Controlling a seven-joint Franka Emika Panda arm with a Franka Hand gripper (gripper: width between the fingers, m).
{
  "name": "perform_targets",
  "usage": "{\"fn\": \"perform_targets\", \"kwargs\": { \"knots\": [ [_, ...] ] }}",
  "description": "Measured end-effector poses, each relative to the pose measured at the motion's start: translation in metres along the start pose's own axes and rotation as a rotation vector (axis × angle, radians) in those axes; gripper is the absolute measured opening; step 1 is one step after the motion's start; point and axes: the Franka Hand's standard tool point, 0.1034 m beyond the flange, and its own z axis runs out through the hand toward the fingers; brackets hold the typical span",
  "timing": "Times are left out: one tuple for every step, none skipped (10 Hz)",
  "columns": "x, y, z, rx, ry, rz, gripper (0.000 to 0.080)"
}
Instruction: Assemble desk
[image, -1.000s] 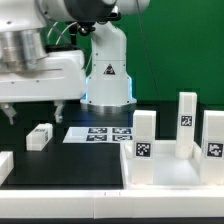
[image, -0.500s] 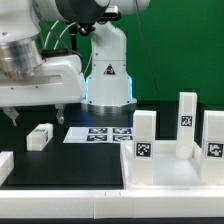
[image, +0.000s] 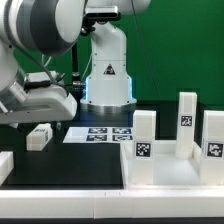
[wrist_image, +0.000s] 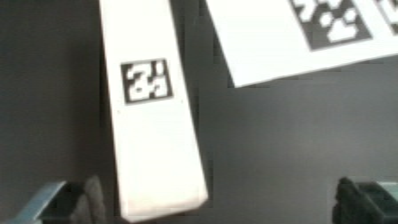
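Note:
The white desk panel (image: 168, 172) lies at the exterior view's right, with three white tagged legs (image: 187, 120) standing on it. A fourth leg (image: 40, 135) lies loose on the dark table at the left. In the wrist view this leg (wrist_image: 151, 110) is a long white block with a square tag, and its end lies between my fingers, close to one finger (wrist_image: 63, 203). My gripper (wrist_image: 217, 203) is open and holds nothing. In the exterior view my hand (image: 40, 100) hangs just above the loose leg, and its fingers are hard to make out.
The marker board (image: 100, 133) lies flat on the table between the loose leg and the panel; it also shows in the wrist view (wrist_image: 302, 35). The arm's white base (image: 108, 70) stands behind it. A white block (image: 4, 166) sits at the left edge.
My arm has swung and tilted; the hand has moved lower and to the left, closer to the loose leg. The leg and the panel have not moved.

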Motion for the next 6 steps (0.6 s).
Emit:
{"fn": "perform_targets", "kwargs": {
  "knots": [
    [0.004,0.001,0.001,-0.002,-0.022,0.002,0.0649],
    [0.004,0.003,0.003,-0.001,-0.03,0.002,0.0649],
    [0.001,0.01,0.01,0.016,-0.073,0.015,0.0649],
    [0.0,0.016,0.012,0.012,-0.125,0.019,0.0649],
    [0.001,0.018,0.014,0.017,-0.155,0.023,0.0649],
    [0.0,0.02,0.018,0.021,-0.172,0.03,0.0649]
  ]
}}
